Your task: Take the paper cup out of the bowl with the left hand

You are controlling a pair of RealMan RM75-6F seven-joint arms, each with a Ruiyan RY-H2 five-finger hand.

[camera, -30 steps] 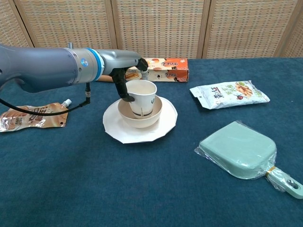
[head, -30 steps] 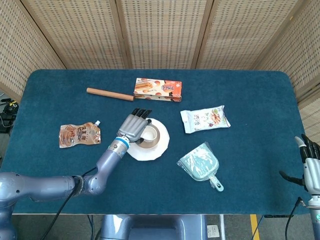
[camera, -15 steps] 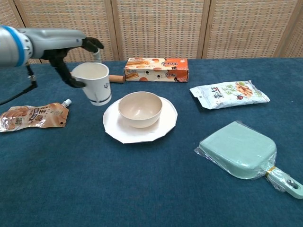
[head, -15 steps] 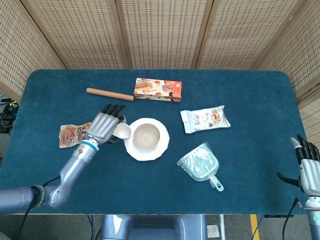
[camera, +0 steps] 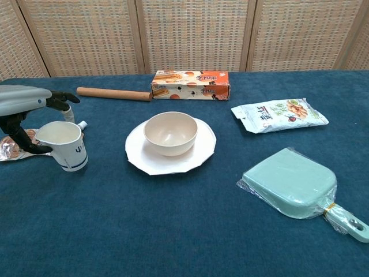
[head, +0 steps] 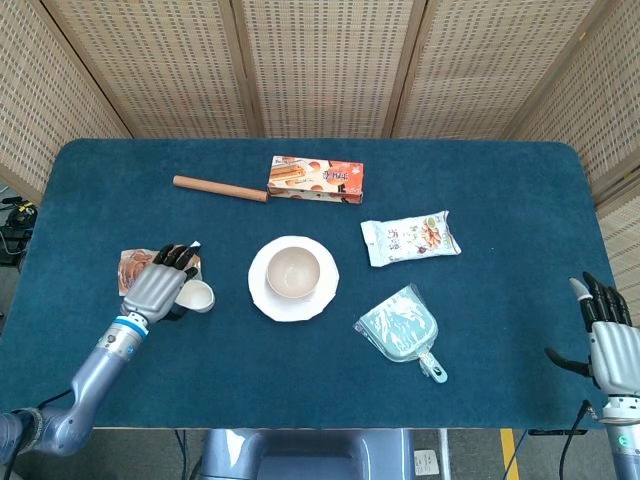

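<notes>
The white paper cup is upright at the table's left, its base at or just above the cloth, well clear of the bowl. My left hand grips it by the rim and side, thumb and fingers around the top. The beige bowl sits empty on a white plate in the middle of the table. In the head view the cup shows just right of the hand. My right hand hovers open at the table's far right edge, holding nothing.
A brown drink pouch lies under and behind the left hand. A wooden rolling pin and an orange snack box lie at the back. A white snack bag and a green dustpan lie to the right.
My left hand lifted the cup out of the bowl, carried it left and lowered it beside the pouch. The bowl now stands empty. The right hand drifted slightly.
</notes>
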